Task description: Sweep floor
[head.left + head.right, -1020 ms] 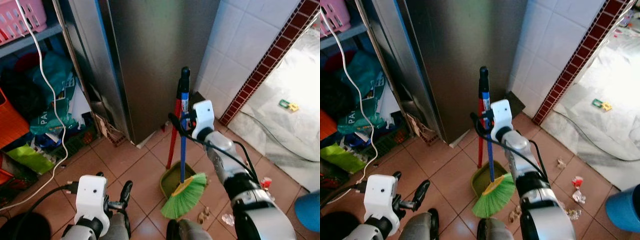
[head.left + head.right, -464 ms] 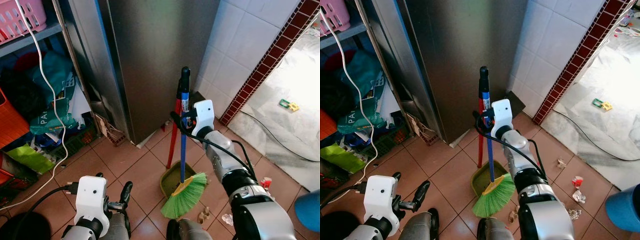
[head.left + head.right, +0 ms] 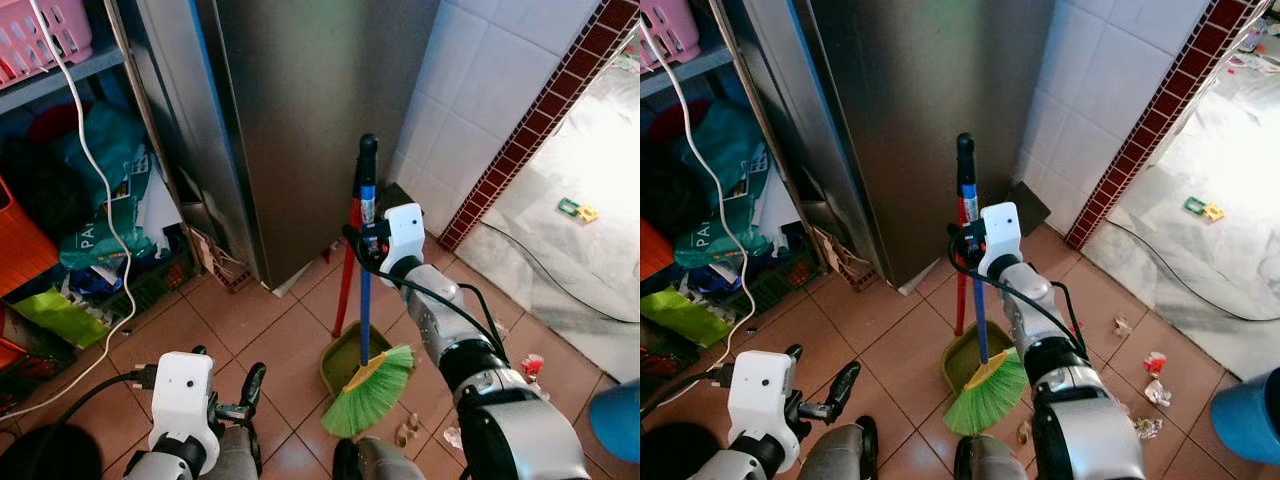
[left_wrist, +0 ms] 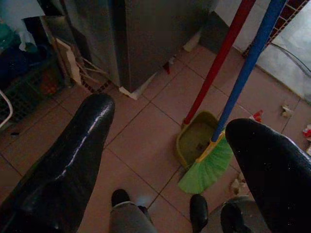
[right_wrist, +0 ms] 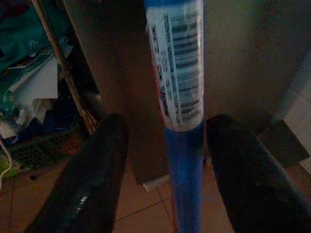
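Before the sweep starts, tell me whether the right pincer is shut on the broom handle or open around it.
Open around it. In the right wrist view the broom's blue handle stands between the right pincer's two fingers, with a gap on each side.

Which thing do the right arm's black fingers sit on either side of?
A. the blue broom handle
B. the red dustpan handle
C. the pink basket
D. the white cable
A: in the right wrist view the blue broom handle with its barcode label runs between the two fingers of the right gripper, with gaps on both sides.
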Available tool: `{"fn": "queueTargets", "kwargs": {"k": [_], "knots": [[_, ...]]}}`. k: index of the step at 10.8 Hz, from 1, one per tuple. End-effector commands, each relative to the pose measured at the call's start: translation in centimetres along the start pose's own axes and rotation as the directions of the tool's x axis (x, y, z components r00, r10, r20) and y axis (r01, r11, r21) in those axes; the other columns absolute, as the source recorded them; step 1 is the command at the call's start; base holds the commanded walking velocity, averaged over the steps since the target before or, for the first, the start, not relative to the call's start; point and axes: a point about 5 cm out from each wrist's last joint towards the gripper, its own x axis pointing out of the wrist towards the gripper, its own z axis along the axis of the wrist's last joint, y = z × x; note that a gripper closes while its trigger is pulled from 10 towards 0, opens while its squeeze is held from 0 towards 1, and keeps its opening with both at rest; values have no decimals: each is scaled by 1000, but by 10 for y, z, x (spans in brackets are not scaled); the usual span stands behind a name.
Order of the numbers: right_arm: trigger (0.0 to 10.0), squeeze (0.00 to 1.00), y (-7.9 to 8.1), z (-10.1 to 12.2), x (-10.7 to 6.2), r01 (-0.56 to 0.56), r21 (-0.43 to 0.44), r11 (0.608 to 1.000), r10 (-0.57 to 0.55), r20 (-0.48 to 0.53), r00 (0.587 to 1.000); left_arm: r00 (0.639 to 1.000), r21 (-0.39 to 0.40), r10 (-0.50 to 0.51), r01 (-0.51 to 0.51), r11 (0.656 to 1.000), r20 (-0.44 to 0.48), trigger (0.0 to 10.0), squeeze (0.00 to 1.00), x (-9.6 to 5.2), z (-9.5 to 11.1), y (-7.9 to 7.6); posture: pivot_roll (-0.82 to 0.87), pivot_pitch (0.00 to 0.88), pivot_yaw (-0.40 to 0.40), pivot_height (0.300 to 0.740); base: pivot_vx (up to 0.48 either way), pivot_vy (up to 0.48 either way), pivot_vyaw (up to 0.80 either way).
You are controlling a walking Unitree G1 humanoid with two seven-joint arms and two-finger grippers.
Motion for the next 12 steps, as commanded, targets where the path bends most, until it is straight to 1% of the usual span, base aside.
{"fn": "queueTargets", "kwargs": {"k": [1, 6, 11, 12], "knots": [[0, 0, -3, 0, 0, 23, 11, 1000, -23, 6, 1000, 1000, 2, 10, -10, 1000, 5, 10000, 0, -3, 1, 0, 170, 200, -52, 740, 0, 0, 0], [0, 0, -3, -1, 2, 46, 12, 999, -46, 1, 999, 1000, -2, 19, -19, 1000, 5, 10000, 0, -5, 1, 0, 178, 207, -57, 740, 0, 0, 0], [0, 0, -6, -1, 2, 67, 17, 998, -67, 0, 998, 1000, 2, 22, -22, 1000, 11, 10000, 0, -3, 2, 1, 180, 200, -56, 740, 0, 0, 0], [0, 0, -9, 1, 1, 69, 18, 997, -69, 7, 998, 1000, 3, 21, -21, 1000, 12, 10000, 0, -2, 2, 1, 179, 197, -56, 740, 0, 0, 0]]}}
